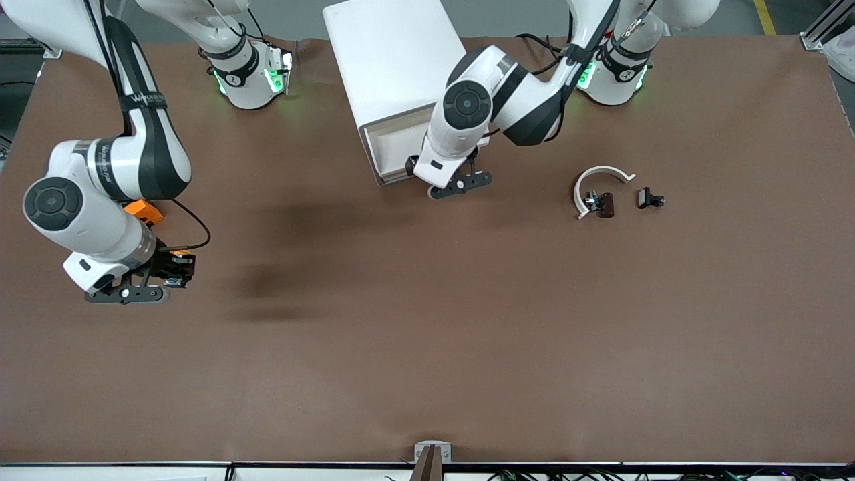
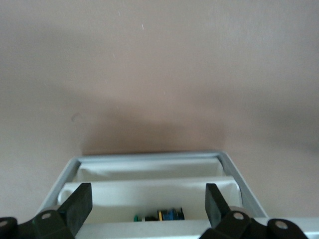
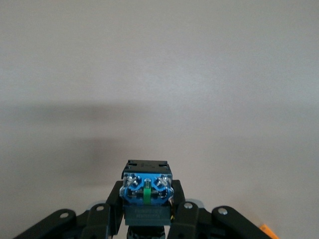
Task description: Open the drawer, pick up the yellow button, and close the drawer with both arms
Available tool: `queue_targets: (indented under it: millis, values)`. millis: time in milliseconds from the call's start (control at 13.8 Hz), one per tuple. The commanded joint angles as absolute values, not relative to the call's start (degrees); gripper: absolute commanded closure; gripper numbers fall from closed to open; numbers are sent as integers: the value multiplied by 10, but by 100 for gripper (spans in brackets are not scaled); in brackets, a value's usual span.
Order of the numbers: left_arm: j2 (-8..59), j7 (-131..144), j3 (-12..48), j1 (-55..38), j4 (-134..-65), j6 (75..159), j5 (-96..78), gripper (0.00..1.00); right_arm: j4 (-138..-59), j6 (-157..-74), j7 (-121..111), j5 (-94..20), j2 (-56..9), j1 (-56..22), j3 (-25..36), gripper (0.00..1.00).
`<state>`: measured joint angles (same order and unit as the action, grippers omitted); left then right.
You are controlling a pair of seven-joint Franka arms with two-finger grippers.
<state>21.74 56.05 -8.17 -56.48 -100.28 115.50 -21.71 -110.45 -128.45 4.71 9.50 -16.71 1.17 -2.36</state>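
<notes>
Right gripper, nearest, over brown tabletop, fingers clamped on small blue-black button; slip possible. Left gripper, fingers spread, at open white plastic drawer: off-centre push could jam it.

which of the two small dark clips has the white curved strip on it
The dark clip nearer the cabinet; the white curved strip arcs from it. The other clip sits alone.

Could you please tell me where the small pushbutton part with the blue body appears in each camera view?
Front view: button in right gripper, above the brown table, right arm's end.
Left wrist view: not in it.
Right wrist view: button clamped between the fingers.
Shared landmark: brown table.
</notes>
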Motion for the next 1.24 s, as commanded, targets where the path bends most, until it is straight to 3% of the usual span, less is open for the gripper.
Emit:
queue_targets:
  millis: [0, 726, 1017, 1162]
  values:
    - [197, 589, -52, -567, -1020, 1157, -211, 0, -1170, -1344, 17, 112, -156, 51, -35, 90]
    - [201, 655, -14, -567, -1020, 1138, -251, 0, -1172, -1371, -54, 112, -223, 145, -36, 89]
    - [201, 671, -13, -566, -1017, 1126, -254, 0, -1173, -1453, -54, 112, -281, 148, -36, 89]
    - [206, 667, -18, -558, -1008, 1126, -250, 0, -1173, -1455, -54, 112, -281, 150, -36, 89]
